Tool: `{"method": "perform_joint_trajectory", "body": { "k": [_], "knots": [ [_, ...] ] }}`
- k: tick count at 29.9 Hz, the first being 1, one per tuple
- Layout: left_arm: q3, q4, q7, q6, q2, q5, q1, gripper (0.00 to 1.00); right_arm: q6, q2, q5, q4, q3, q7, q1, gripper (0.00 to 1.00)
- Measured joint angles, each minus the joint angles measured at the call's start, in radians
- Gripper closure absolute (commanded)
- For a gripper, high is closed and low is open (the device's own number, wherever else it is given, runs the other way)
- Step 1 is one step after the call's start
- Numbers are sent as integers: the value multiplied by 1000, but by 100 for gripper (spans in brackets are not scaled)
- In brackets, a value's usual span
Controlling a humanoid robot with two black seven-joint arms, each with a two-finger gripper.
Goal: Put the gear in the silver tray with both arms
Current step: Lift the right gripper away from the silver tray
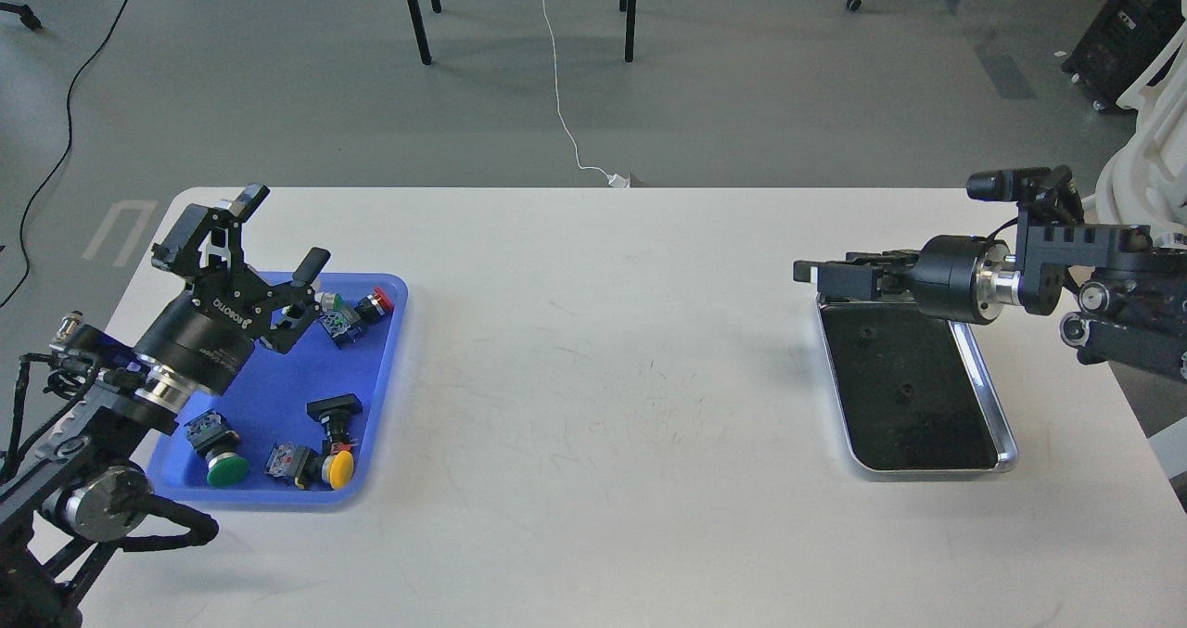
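Several parts in blue tray (385, 368); left gripper (278, 238) spread wide, empty: descend squarely. Right gripper (805, 272) unreadable, over silver tray (1006, 442).

Head view looks forward and down onto the white table (593, 405) from close above.

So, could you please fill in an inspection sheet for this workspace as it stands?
Surface: white table, scuffed in the middle.
Job's things: silver tray on the right, nothing in it.
Clutter: blue tray on the left holding push buttons: green, yellow, red.
Grippers: left gripper open above the blue tray; right gripper at the silver tray's far end, state unclear.
Cables: white cable on the floor.
Surroundings: grey floor, black table legs.
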Motion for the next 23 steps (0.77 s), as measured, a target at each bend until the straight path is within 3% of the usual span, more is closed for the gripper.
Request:
{"method": "perform_joint_trajectory", "body": {
  "k": [6, 10, 15, 23],
  "knots": [
    [6, 0, 0, 17, -28, 7, 0, 2, -1, 96, 466, 3, 333, 0, -213, 6],
    [11, 1, 0, 90, -50, 12, 1, 2, -2, 181, 688, -3, 569, 0, -381, 4],
    [14, 9, 0, 209, -78, 63, -6, 2, -3, 274, 762, -12, 769, 0, -532, 1],
    [21, 16, 24, 223, -142, 87, -18, 2, 7, 301, 755, -5, 806, 0, -584, 1]
  ]
}}
